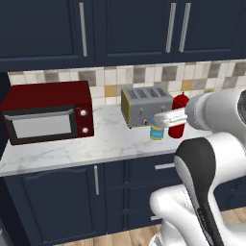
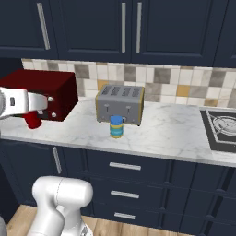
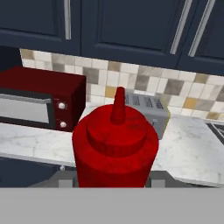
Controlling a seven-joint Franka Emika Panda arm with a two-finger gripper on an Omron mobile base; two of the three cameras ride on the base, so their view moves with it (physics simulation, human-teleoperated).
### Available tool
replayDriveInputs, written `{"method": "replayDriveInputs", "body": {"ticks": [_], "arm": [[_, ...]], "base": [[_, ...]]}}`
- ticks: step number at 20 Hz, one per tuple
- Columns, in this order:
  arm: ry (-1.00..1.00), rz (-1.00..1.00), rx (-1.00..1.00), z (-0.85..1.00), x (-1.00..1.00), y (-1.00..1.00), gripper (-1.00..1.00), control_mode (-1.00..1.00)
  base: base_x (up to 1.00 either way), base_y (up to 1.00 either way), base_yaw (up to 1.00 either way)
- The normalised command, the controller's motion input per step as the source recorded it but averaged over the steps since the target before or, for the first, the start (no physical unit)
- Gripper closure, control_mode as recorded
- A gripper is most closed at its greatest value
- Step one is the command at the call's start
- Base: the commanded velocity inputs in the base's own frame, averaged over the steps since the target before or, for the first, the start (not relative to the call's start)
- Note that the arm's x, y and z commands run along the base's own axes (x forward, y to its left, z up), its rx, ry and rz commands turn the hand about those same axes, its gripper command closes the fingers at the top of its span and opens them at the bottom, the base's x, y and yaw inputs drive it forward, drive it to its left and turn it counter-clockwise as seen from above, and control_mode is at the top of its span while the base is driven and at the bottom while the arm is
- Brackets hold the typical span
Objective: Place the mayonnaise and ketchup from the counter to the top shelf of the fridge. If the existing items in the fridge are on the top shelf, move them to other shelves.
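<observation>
My gripper (image 1: 177, 118) is shut on the ketchup (image 1: 179, 115), a red squeeze bottle held upright. In the right base view the ketchup (image 2: 32, 121) hangs under the hand at the left, in front of the microwave. The hand view looks down on the ketchup's (image 3: 114, 144) cap from close up, with the gripper (image 3: 113, 180) around its body. The mayonnaise (image 1: 156, 129), a small jar with a blue lid (image 2: 116, 126), stands on the counter (image 1: 72, 149) just in front of the toaster. The fridge, its top shelf and the existing items are out of view.
A dark red microwave (image 1: 48, 113) sits at the counter's left end. A grey toaster (image 2: 120, 103) stands against the tiled wall. A black stove top (image 2: 223, 129) lies at the right. Navy wall cabinets (image 2: 124, 27) hang above.
</observation>
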Motion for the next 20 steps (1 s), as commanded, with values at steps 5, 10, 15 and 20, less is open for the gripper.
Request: {"method": "replayDriveInputs", "body": {"ticks": [5,10,15,20], "arm": [[-0.03,0.00,0.00,0.00,-1.00,-0.01,1.00,-1.00],[0.00,-0.02,0.00,0.00,-0.19,-0.01,1.00,-1.00],[0.00,0.00,0.00,0.00,-0.08,0.00,1.00,1.00],[0.00,0.00,0.00,0.00,0.00,0.00,1.00,1.00]], "base": [[0.00,0.00,0.00],[0.00,0.00,0.00],[-0.56,0.04,0.02],[-1.00,0.27,0.07]]}}
